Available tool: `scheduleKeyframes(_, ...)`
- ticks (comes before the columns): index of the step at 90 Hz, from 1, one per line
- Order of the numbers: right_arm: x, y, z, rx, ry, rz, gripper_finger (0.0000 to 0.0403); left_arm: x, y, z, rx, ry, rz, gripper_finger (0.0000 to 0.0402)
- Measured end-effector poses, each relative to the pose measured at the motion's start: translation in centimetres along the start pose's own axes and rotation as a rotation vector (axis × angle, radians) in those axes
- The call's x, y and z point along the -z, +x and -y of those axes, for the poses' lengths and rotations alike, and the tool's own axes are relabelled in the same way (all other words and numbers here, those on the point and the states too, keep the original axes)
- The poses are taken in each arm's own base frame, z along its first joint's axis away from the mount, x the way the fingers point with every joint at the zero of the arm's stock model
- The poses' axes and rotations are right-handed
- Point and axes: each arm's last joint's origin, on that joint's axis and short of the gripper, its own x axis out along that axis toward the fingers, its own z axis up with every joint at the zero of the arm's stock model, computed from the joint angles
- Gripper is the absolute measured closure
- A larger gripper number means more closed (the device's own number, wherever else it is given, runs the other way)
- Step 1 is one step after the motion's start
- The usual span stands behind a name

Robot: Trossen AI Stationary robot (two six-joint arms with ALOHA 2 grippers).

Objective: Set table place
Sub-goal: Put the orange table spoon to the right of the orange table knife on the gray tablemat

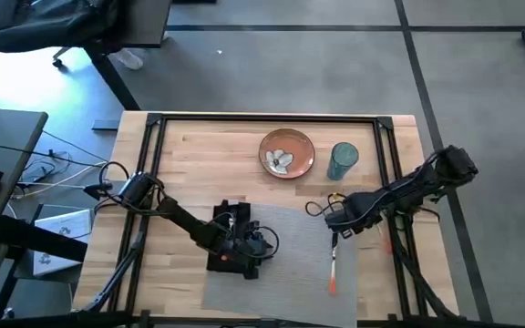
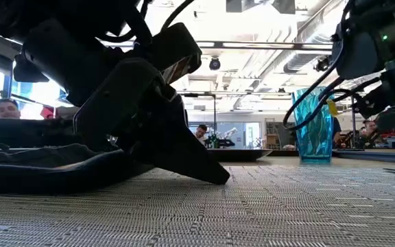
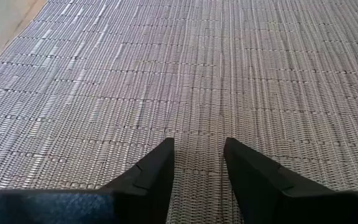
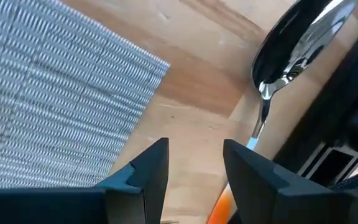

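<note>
Left arm reaching in from the table's (image 1: 190, 150) left edge, stretched diagonally toward the middle, wrist angled down. Left gripper (image 3: 197, 177) hovering low over the grey placemat (image 1: 285, 264), fingertips (image 3: 160, 168) parted by a narrow gap, nothing between them, pointing across the weave. Sitting over the black napkin (image 1: 226, 239) at the placemat's left edge in the high view; contact with the cloth impossible to tell. In the low view, dark gripper body tilting steeply down, tip nearly touching the mat.

Right arm coming in from the right edge, elbow bent near the table's right rail, wrist reaching toward the placemat's right side. Right gripper (image 4: 194, 168) hanging over bare wood just beside the placemat's corner, fingers apart, holding nothing. Spoon (image 4: 297, 46) lying near it on the wood, bowl shiny, orange handle partly showing.

Orange-handled utensil (image 1: 334, 269) lying on the placemat's right part. Plate (image 1: 287, 152) resting on the far side of the table, off the placemat, pale flower pattern on it. Blue glass (image 1: 343, 160) standing just beside the plate, upright.
</note>
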Motion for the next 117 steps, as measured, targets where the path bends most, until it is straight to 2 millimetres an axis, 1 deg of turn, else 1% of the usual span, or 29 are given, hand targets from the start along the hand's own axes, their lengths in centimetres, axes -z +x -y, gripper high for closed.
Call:
scheduleKeyframes(11, 0.1, 0.0, 0.1, 0.001, -0.083, -0.034, 0.0265, 0.0, 0.0, 0.0, 0.000, 0.007, 0.000, 0.0273)
scheduleKeyframes(20, 0.0, -0.1, 0.5, 0.028, -0.144, -0.076, 0.0265, 0.0, 0.0, 0.0, 0.000, 0.007, 0.000, 0.0273)
scheduleKeyframes(36, -0.4, -0.1, 1.1, 0.069, -0.334, -0.096, 0.0268, 0.0, 0.0, 0.0, -0.001, 0.000, 0.000, 0.0273)
scheduleKeyframes(45, -0.8, -0.2, 1.0, 0.052, -0.443, -0.092, 0.0281, 0.0, 0.0, 0.0, 0.000, -0.003, 0.007, 0.0273)
scheduleKeyframes(55, -1.4, -0.2, 1.2, 0.048, -0.519, -0.088, 0.0310, -0.1, 0.0, 0.0, 0.002, -0.010, 0.014, 0.0273)
scheduleKeyframes(60, -1.7, 0.0, 1.4, 0.053, -0.521, -0.097, 0.0328, -0.1, 0.0, 0.0, 0.002, -0.015, 0.016, 0.0273)
scheduleKeyframes(72, -2.4, 1.0, 2.3, 0.062, -0.455, -0.159, 0.0373, -0.1, 0.0, 0.0, 0.003, -0.017, 0.017, 0.0273)
scheduleKeyframes(82, -3.0, 1.7, 2.6, 0.046, -0.404, -0.159, 0.0397, -0.1, 0.0, 0.0, 0.003, -0.019, 0.018, 0.0273)
scheduleKeyframes(93, -3.4, 2.1, 2.9, 0.058, -0.384, -0.145, 0.0400, -0.1, 0.0, 0.0, 0.003, -0.018, 0.018, 0.0273)
scheduleKeyframes(117, -3.3, 2.9, 3.0, 0.039, -0.432, -0.147, 0.0399, -0.2, 0.0, 0.0, 0.004, -0.019, 0.021, 0.0273)
